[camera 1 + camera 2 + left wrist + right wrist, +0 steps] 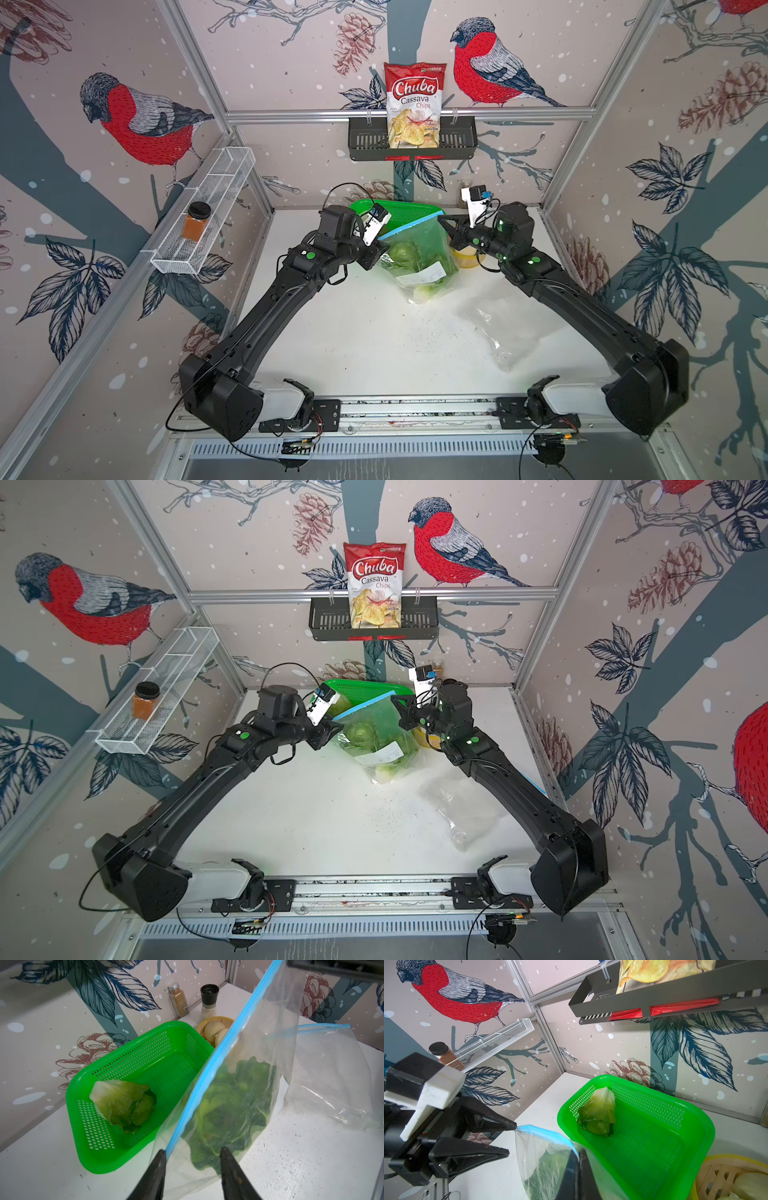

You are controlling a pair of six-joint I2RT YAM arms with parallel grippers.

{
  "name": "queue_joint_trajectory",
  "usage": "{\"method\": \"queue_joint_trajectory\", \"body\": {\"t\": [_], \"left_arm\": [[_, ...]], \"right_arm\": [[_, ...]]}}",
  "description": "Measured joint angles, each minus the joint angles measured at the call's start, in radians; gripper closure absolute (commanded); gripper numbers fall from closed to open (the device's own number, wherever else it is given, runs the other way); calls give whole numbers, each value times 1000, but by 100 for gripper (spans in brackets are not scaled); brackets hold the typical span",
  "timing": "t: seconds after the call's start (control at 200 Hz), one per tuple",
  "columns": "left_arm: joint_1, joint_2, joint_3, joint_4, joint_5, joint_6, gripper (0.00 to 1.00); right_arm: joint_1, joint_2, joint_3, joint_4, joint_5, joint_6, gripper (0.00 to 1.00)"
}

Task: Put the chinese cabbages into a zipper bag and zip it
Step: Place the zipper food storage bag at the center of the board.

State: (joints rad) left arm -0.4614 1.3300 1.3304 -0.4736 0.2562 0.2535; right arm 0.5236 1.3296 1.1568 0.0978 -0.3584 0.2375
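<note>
The left jaws stand apart at one top corner of the zipper bag [270,1032], gripping nothing. One cabbage [124,1103] lies in the green basket [87,1147] beside it. The other cabbages [230,1109] sit inside the bag on the desk [353,332], its opposite top corner pinched in the closed right jaws.

You find the zipper bag [434,235] at the middle of the table [353,345], with cabbages [403,254] inside it. Just behind it stands the basket [405,210], and one cabbage [122,1101] lies in it (in its left part). Right of the bag sits a round tray [469,261]; a second bag [505,328] lies before this tray.
</note>
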Motion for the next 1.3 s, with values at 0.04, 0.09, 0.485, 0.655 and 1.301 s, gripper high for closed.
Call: {"method": "queue_joint_trajectory", "body": {"t": [0.04, 0.09, 0.485, 0.655, 1.301], "left_arm": [[0, 2, 0, 28, 2, 9, 56], [0, 6, 0, 58, 4, 8, 56], [-1, 182, 145, 79, 161, 40, 63], [-2, 207, 151, 59, 221, 63, 85], [-5, -14, -44, 109, 103, -21, 100]], "right_arm": [[1, 0, 0, 0, -8, -1, 100], [3, 0, 1, 0, -14, -5, 100], [24, 3, 1, 6, -40, -31, 100], [25, 8, 1, 6, -40, -38, 100], [58, 10, 37, -29, -32, -52, 18]]}}
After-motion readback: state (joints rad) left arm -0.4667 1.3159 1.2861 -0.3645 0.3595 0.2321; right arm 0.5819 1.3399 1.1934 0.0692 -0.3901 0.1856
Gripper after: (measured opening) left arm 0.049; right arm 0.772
